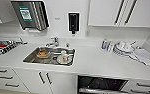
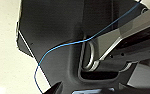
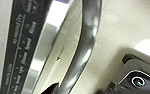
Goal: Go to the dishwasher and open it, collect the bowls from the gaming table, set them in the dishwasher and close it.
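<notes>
- The dishwasher (image 1: 102, 85) sits under the tabletop (image 1: 96, 60), to the right of the sink (image 1: 49, 55) and below it in the head view – its door is partly open, with a dark interior showing behind the top edge.
- In the right wrist view the handle (image 3: 87, 45), a rounded metal bar, runs close past the camera beside the control strip (image 3: 19, 50) with its printed cycle names; the right hand (image 3: 56, 88) shows as a dark tip right at the bar.
- Whether that hand is wide, narrow or closed on the bar, I cannot tell – the fingers are too hard to make out.
- The left wrist view gives dark robot parts, a thin blue cable (image 2: 66, 45) and pale floor; the left hand's (image 2: 56, 88) state cannot be read either.
- Handling, as a judgement: the door is stiff steel, hinged low, and probably heavy enough to drop once past its balance point, so it wants a controlled pull.
- The bar is smooth and glossy (likely slippery), so the best hold is around its middle, fingers wrapped behind it, not on the control strip.
- Dishes stand in the sink and stacked plates (image 1: 123, 48) on the tabletop to the right; both are well clear of the door's swing.
</notes>
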Tool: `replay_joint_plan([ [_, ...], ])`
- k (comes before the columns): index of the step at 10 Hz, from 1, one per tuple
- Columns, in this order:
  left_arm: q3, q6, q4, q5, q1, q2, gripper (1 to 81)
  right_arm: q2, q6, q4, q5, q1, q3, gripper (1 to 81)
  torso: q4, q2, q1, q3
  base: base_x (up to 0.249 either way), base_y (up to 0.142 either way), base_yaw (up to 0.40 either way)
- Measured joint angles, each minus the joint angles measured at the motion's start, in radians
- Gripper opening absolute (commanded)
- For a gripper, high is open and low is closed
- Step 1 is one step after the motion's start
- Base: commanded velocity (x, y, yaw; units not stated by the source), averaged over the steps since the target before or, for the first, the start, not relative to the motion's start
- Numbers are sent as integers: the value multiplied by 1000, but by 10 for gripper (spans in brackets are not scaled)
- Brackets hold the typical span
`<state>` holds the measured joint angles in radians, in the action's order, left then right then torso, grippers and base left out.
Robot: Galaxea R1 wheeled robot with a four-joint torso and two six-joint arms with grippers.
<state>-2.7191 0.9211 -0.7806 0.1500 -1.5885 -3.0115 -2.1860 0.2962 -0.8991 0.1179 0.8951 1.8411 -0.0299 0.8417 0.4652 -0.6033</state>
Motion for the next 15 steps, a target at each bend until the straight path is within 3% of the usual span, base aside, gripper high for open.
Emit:
replay_joint_plan([
  [2, 0, -2, 0, -1, 0, 0, 811, 21, -54, 87, 126, 13, -47, 811, 0, 0, 0, 0, 0, 0, 0],
  [3, 0, -4, -1, -1, 0, 0, 811, 22, -143, 135, 182, 30, -52, 811, 0, 0, 0, 0, 0, 0, 0],
  [5, 0, -16, -1, -3, 6, 3, 811, 24, -337, 214, 203, 87, -37, 811, 0, 0, 0, 0, 0, 0, 0],
  [6, 0, -61, -1, -2, 10, 8, 811, 14, -426, 241, 206, 117, -33, 811, 0, 0, 0, 0, 0, 0, 0],
  [7, 0, -73, -1, -4, 16, 16, 811, -10, -525, 266, 209, 158, -32, 811, 0, 0, 0, 0, 0, 0, 0],
  [9, 0, -73, -1, -9, 29, 31, 811, -53, -656, 291, 203, 232, -32, 811, 0, 0, 0, 0, 0, 0, 0],
  [10, -1, -76, -1, -12, 36, 31, 811, -68, -694, 297, 176, 265, -26, 811, 0, 0, 0, 0, 0, 0, 0],
  [13, 0, -79, -1, -13, 39, 27, 811, -119, -724, 302, 43, 347, 13, 811, 0, 0, 0, 1, 0, 0, 0],
  [15, 0, -79, -1, -13, 38, 27, 811, -163, -750, 305, 12, 372, 33, 811, 0, 0, 0, 1, 0, 0, 0],
])
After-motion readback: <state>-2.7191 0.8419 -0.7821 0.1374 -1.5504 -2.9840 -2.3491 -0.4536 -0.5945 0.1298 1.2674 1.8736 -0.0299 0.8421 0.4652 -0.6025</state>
